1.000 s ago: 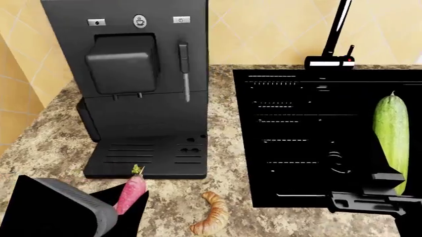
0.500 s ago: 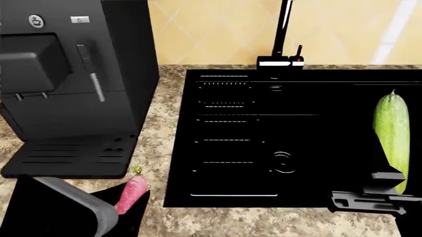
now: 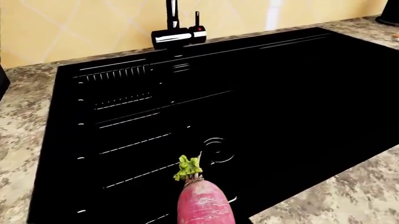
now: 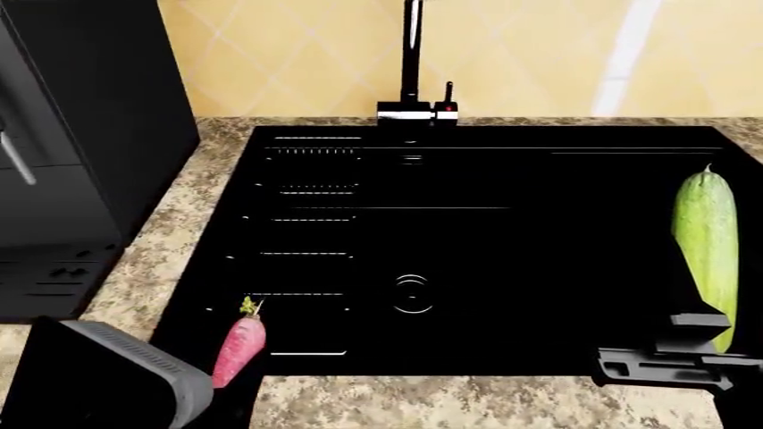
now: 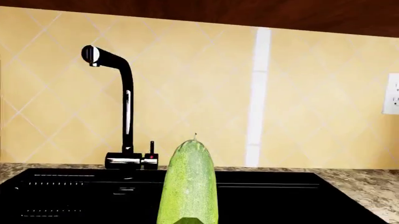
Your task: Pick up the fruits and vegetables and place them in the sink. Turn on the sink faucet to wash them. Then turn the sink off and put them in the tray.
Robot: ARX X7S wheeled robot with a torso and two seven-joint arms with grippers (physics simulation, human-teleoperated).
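So the radish point(image 4: 239, 347) is gripped by the left gripper point(image 4: 213, 380) down at the near-left corner of the sink point(image 4: 501, 179), leafy green tuft pointing away from the robot. In the left wrist view the pink-red body point(image 3: 205, 203) is seen sticking out over the black basin point(image 3: 281, 93), just short of the round drain ring point(image 3: 215, 148). The fingers themselves aren't really visible there, but the radish is clearly pinched and carried, so the claw is closed down onto it.

On the other side, the cucumber point(image 4: 707, 250) is clamped by the right gripper point(image 4: 698, 344), held lengthwise with its stem tip pointed toward the back wall, above the right part of the basin. From the right wrist camera the cucumber point(image 5: 188, 186) is seen standing up in front of the lens, with the sink rim point(image 5: 262, 176) behind it.

The sink faucet point(image 4: 412, 63) is seen at the back edge of the sink, its tall thin spout rising from a black-and-chrome base, and the small lever with the red dot point(image 4: 448, 100) is upright just beside it. No water is seen coming from the spout point(image 5: 112, 60).

The coffee machine point(image 4: 84, 134) is parked on the speckled granite counter point(image 4: 191, 206) to the left of the sink. The ribbed drainer section point(image 4: 304, 223) is on the basin's left half. A white wall outlet point(image 5: 391, 93) is caught at the edge of the right wrist view.
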